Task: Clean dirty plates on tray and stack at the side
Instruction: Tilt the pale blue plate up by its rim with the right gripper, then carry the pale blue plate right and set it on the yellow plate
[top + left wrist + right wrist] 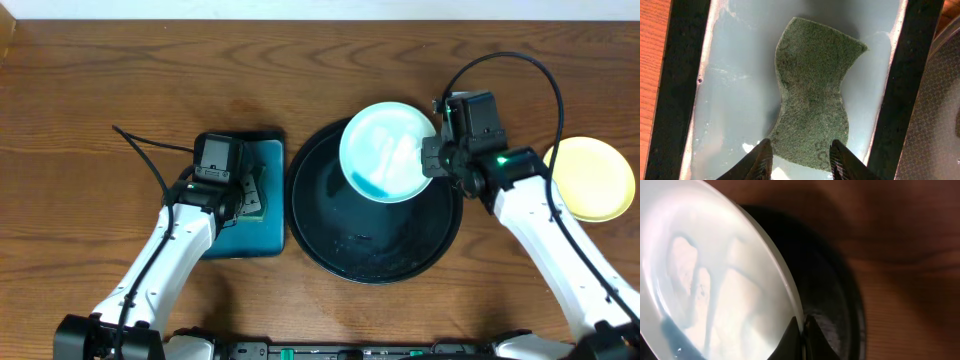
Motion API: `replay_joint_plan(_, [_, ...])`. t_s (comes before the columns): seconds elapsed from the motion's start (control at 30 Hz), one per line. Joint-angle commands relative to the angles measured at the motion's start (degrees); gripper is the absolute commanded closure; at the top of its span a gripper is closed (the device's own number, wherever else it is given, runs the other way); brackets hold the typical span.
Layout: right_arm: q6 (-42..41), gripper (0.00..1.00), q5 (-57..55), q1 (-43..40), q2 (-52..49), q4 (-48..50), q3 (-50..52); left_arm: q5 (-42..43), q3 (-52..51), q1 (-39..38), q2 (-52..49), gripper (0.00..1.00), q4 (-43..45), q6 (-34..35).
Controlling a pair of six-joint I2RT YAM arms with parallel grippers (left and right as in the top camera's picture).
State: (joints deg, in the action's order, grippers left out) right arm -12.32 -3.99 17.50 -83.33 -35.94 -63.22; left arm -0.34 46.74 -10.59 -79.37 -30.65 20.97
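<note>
A pale mint-white plate (388, 150) hangs tilted over the far part of the round black tray (330, 240). Blue liquid runs down its face and pools at its lower edge. My right gripper (432, 158) is shut on its right rim. In the right wrist view the fingertips of that gripper (803, 325) pinch the plate (715, 280) edge, with the tray (840, 295) behind. A pale yellow plate (592, 178) lies on the table at the far right. My left gripper (800, 150) hovers part open above the near end of a green sponge (812, 90), which lies in a wet teal tray.
The teal rectangular tray (262, 235) with a black rim (675, 90) sits just left of the black tray and holds pale liquid. The left arm's cable (140, 150) trails over the wood to the left. The right arm's cable loops above the right gripper.
</note>
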Motion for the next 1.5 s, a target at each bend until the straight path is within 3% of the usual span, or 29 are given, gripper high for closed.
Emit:
replay_joint_plan(0.0, [0.83,0.99,-9.99,2.75,1.86,-0.74,0.02,-0.13,-0.13,0.17,-0.15,0.61,-0.17,0.28])
replay_joint_plan(0.33, [0.87,0.99,-30.51,13.46,2.01,-1.79,0.02,-0.13,-0.13,0.17,-0.15,0.6,-0.17,0.28])
replay_joint_plan(0.83, [7.28,0.99,-56.22,31.21,1.95,-1.46,0.02,-0.13,-0.13,0.17,-0.15,0.6,-0.2,0.28])
replay_joint_plan(1.13, [8.31,0.99,-74.14,36.63,1.95,-0.61,0.02,-0.13,-0.13,0.17,-0.15,0.6,-0.24,0.28])
replay_joint_plan(1.47, [12.74,0.99,-79.6,37.68,1.95,3.96,0.02,-0.13,-0.13,0.17,-0.15,0.6,-0.24,0.28])
